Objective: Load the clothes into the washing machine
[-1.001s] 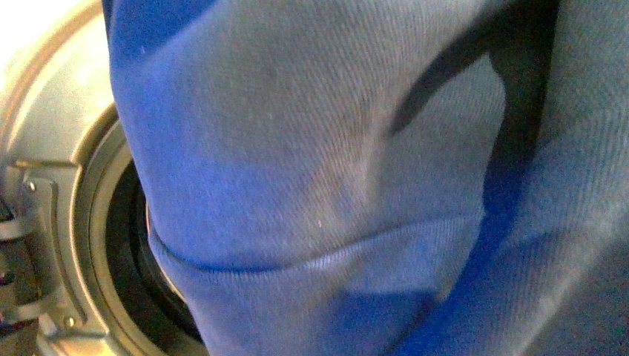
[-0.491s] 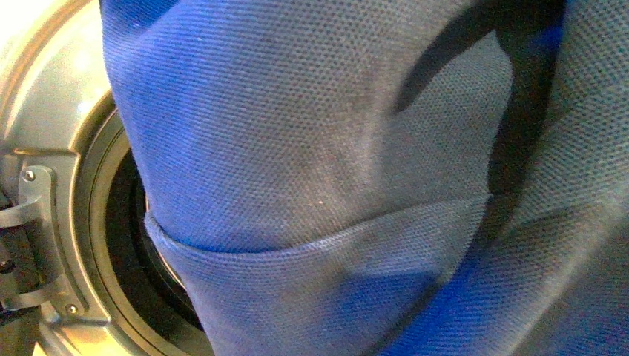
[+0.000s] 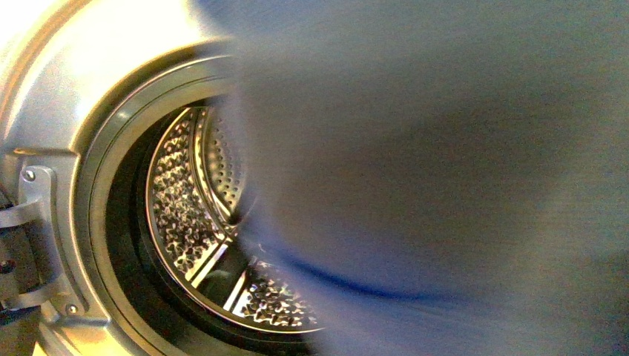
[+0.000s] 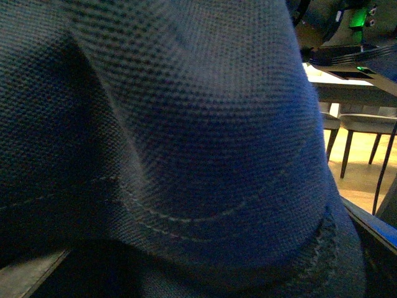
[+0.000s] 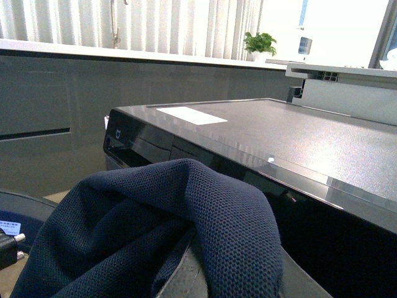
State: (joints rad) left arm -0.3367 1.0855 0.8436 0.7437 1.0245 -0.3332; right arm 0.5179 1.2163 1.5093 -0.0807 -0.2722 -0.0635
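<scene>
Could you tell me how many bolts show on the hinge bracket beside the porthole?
2. On the hinge bracket of the washing machine, the upper bolt sits at its top corner and the lower bolt near its bottom end. More may be hidden off-frame.

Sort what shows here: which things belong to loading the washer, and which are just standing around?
Belongs to the job:
- dark blue garment, blurred, in front of the round opening
- washing machine, door open
- drum, its visible part bare

Just around:
- potted plant
- blinds
- chair
</scene>
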